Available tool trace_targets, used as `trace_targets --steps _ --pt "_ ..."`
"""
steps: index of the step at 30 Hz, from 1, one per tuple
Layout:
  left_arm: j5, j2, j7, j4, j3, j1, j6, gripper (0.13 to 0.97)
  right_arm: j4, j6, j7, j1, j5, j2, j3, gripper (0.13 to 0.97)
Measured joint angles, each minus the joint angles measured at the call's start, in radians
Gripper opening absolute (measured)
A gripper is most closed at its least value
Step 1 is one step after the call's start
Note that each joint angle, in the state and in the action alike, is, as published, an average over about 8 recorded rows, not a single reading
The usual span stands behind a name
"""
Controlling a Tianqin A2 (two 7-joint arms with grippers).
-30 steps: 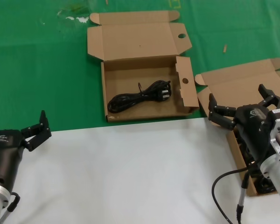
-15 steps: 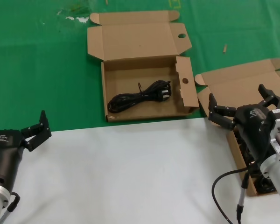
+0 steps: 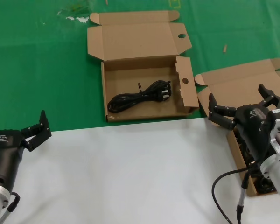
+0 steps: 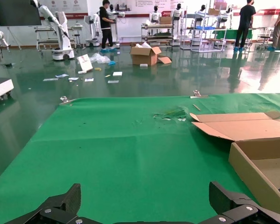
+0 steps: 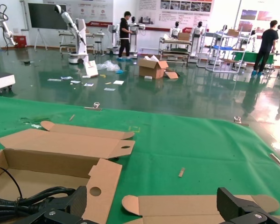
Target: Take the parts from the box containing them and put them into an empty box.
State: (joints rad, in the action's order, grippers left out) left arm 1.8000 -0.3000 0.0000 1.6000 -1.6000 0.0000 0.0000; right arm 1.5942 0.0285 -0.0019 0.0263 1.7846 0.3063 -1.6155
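From the head camera, the right gripper hangs with its fingers spread wide and nothing between them, above the far edge of the source box, whose plain lid lies open behind it. Dark cords in that box show only partly, under the right arm. Just to that gripper's left sits the wide box with round holes in its flaps; one black power cord lies looped on its floor. The left gripper rests open and empty at the border of the white sheet and the green cloth.

The left wrist camera shows its open fingertips, green cloth ahead, and the wide box's corner off to one side.

The right wrist camera shows its parted fingertips, the holed box with the cord beyond one finger, and the plain lid just ahead.
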Motion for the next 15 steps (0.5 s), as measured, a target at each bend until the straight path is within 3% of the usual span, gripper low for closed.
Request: trace_targets --steps 15 --pt "0.0 0.0 0.0 0.0 0.0 0.0 0.0 0.966 0.0 0.0 0.0 0.0 0.0 0.0 0.0 0.966"
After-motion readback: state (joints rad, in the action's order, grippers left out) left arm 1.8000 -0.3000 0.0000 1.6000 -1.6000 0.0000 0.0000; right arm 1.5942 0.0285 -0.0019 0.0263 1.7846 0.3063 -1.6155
